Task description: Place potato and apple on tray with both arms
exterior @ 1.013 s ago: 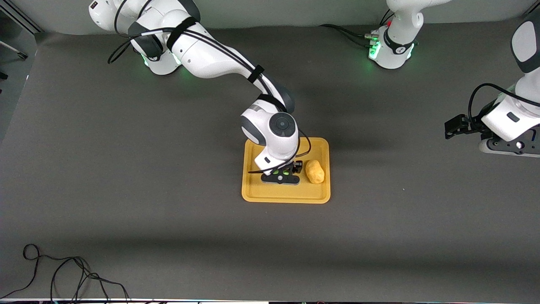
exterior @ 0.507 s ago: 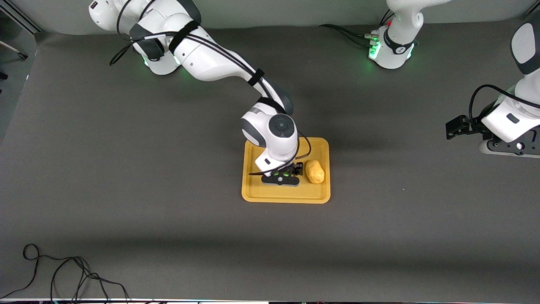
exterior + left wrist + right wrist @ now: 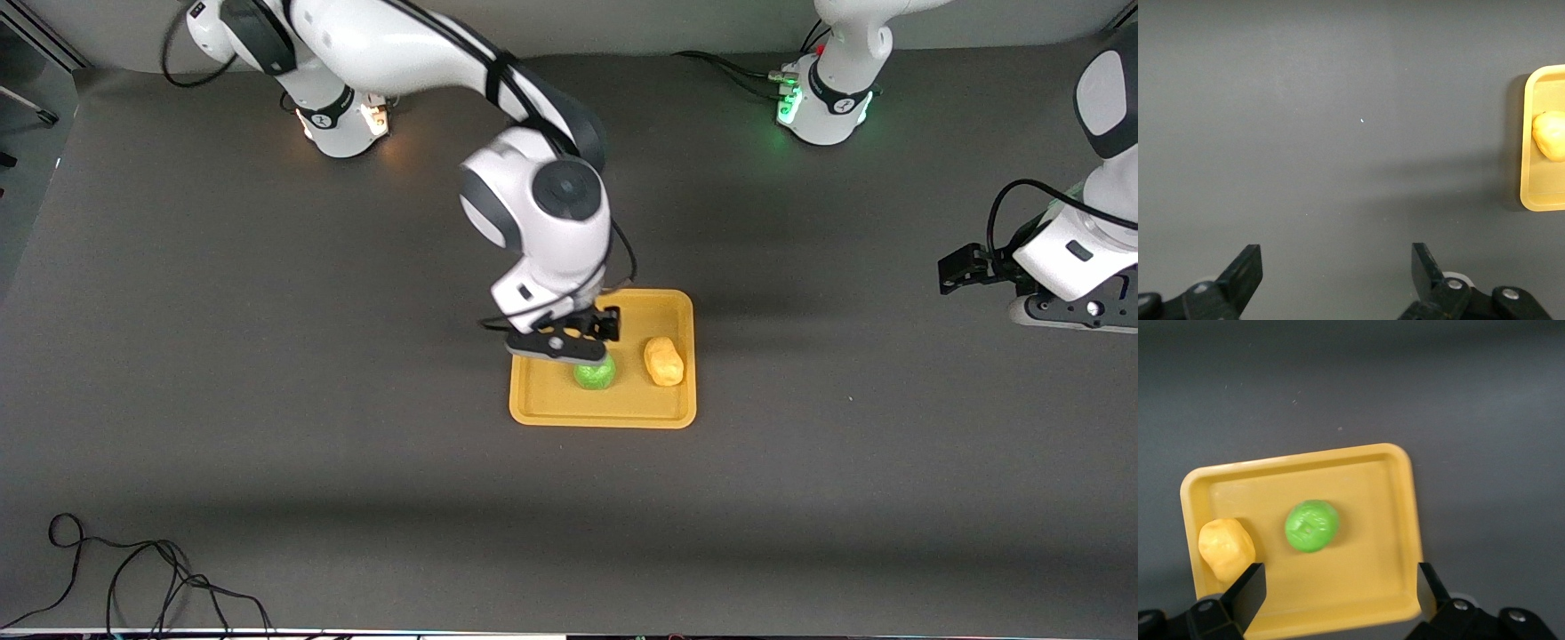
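Observation:
The yellow-orange tray (image 3: 542, 404) lies mid-table. On it sit the green apple (image 3: 595, 374) and, beside it toward the left arm's end, the yellow-orange potato (image 3: 663, 361). My right gripper (image 3: 569, 342) hangs open and empty above the tray, over the apple, partly hiding it in the front view. The right wrist view shows the apple (image 3: 1312, 526), the potato (image 3: 1225, 549) and the tray (image 3: 1391, 520) below the open fingers (image 3: 1249, 590). My left gripper (image 3: 956, 268) waits open over bare table at the left arm's end; its view shows the tray's edge (image 3: 1528, 133) and the potato (image 3: 1551, 135).
A dark grey mat (image 3: 267, 356) covers the table. A loose black cable (image 3: 133, 578) lies at the corner nearest the front camera, at the right arm's end. The two arm bases (image 3: 338, 124) stand along the table's edge farthest from the front camera.
My right gripper has let go of the apple and risen well above the tray; the apple now lies free on the tray. The left arm has barely moved.

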